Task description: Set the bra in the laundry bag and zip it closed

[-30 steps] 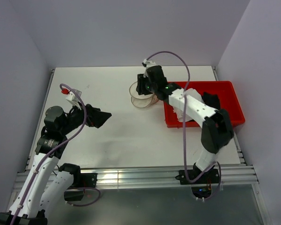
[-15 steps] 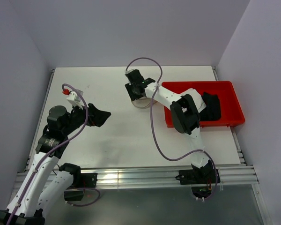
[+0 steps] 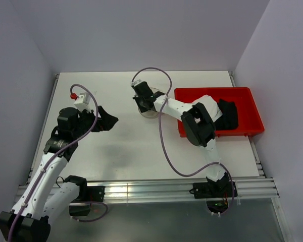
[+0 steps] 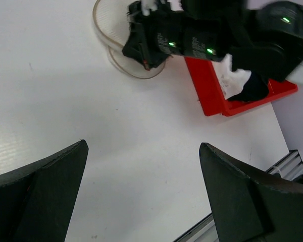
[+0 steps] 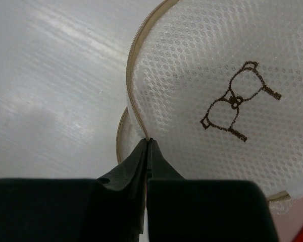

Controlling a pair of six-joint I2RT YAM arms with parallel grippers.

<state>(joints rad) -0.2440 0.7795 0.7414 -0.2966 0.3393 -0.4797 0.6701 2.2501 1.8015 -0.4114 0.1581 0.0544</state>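
Overhead, the right tool (image 3: 141, 98) is reaching across the counter (image 3: 126, 151) and is sitting on the laundry bag (image 3: 152, 113), which is lying just beside the red bin (image 3: 212, 91). The bra (image 3: 228, 113) (the dark bundle, as far as I can judge) is lying inside that bin, so nothing is bagged yet. The left tool (image 3: 107, 120) is hovering over bare counter, well apart from the bag.

From the left wrist, that tool's fingers are standing wide and released, holding nothing. Beyond them the bag is showing with the right arm lying across it.

From the right wrist, the jaws are pressing fully together at the zip edge of the round mesh lid (image 5: 212, 75), near its small spectacles mark (image 5: 237, 108). Whether they are pinching any zip tape, I cannot tell.

Judging by this, the bag is being opened. The next move is calling for a gentle pull along the rim, probably with the left tool coming in to brace the light bag against sliding.
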